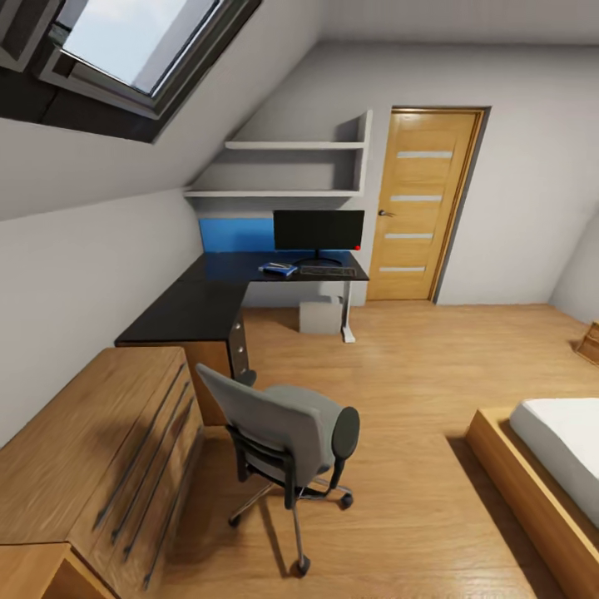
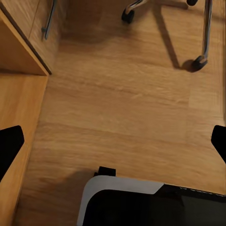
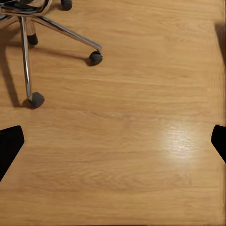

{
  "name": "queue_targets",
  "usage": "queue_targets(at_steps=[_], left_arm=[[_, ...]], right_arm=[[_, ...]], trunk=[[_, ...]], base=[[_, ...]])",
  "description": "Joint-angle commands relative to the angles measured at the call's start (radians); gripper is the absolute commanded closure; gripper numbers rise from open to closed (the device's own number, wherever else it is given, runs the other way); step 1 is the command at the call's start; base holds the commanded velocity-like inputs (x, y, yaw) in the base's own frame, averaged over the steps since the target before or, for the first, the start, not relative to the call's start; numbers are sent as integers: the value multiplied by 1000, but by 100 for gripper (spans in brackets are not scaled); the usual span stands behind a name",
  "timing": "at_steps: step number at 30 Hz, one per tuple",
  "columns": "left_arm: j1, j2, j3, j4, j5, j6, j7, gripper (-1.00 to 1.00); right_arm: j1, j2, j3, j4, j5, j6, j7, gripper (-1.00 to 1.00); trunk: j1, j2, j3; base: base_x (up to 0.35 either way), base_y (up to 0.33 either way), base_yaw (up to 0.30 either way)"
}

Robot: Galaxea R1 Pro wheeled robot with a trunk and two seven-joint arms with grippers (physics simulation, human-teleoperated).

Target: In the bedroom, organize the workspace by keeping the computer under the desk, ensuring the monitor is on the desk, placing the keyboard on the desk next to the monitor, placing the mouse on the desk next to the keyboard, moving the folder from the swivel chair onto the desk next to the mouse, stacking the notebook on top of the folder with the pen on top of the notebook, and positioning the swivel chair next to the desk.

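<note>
Bedroom's wood floor (image 1: 416, 366) is all around you. Your swivel chair (image 1: 287, 433) sits near, well apart from the far tabletop (image 1: 216, 291) with the monitor (image 1: 319, 230), keyboard (image 1: 327, 270) and folder (image 1: 277, 268); computer (image 1: 319, 316) beneath. Left end effector (image 2: 113, 141) and right end effector (image 3: 113, 141) both point floorward, spread wide, holding nothing.

The black L-shaped bench (image 1: 200, 309) carried the monitor (image 1: 319, 230), keyboard (image 1: 327, 271) and blue folder (image 1: 277, 269); the swivel chair (image 1: 283, 428) stood on the wood floor (image 1: 416, 374).
</note>
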State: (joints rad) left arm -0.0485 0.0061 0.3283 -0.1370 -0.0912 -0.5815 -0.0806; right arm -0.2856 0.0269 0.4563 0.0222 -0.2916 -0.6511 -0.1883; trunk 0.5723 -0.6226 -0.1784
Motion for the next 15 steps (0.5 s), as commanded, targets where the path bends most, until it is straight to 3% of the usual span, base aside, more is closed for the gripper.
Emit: queue_targets(at_steps=[1,11,15], left_arm=[[-1,0,9,1,-10,-3,-4,-100],[-1,0,6,1,-14,-3,-4,-100],[-1,0,6,1,-15,-4,-4,-100]], right_arm=[[-1,1,9,2,-4,-3,-5,-100],[-1,2,10,2,-4,-3,-5,-100],[-1,4,10,2,-4,-2,-5,-100]], trunk=[[0,-1,-1],[0,-1,3],[0,-1,3]], base=[[0,5,-268],[0,2,-264],[0,0,-130]])
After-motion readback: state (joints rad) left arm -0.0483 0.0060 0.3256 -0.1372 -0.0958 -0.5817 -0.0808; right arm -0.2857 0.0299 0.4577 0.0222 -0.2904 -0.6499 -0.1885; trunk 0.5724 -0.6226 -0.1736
